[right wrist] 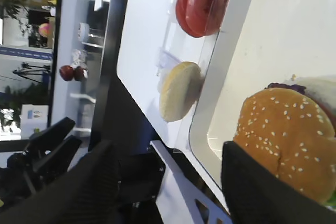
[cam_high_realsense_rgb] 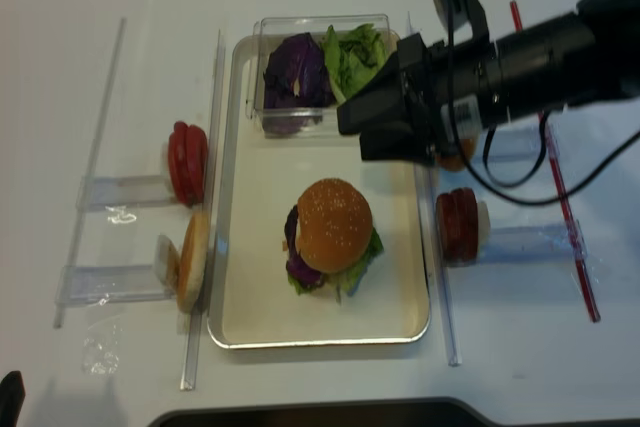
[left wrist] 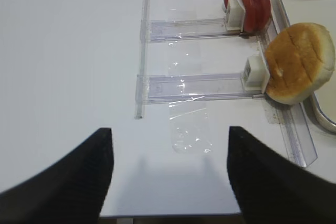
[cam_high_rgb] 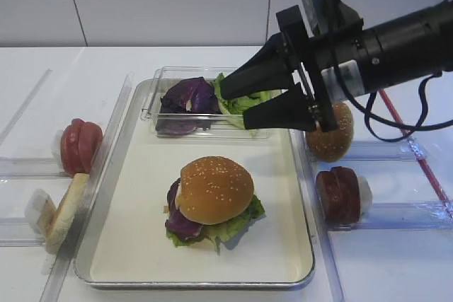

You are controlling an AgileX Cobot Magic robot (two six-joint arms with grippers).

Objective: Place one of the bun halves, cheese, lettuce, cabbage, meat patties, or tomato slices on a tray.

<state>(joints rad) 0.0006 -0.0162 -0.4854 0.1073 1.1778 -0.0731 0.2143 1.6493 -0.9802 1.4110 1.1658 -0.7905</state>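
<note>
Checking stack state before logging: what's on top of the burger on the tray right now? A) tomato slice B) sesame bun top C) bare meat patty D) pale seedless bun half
B: the sesame bun top caps the stack on the tray, with cabbage and lettuce poking out underneath.

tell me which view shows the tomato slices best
The right wrist view: the tomato slices stand large and sharp in their clear holder. The realsense and exterior high views show them small, left of the tray. The left wrist view shows them close but partly behind plastic.
</note>
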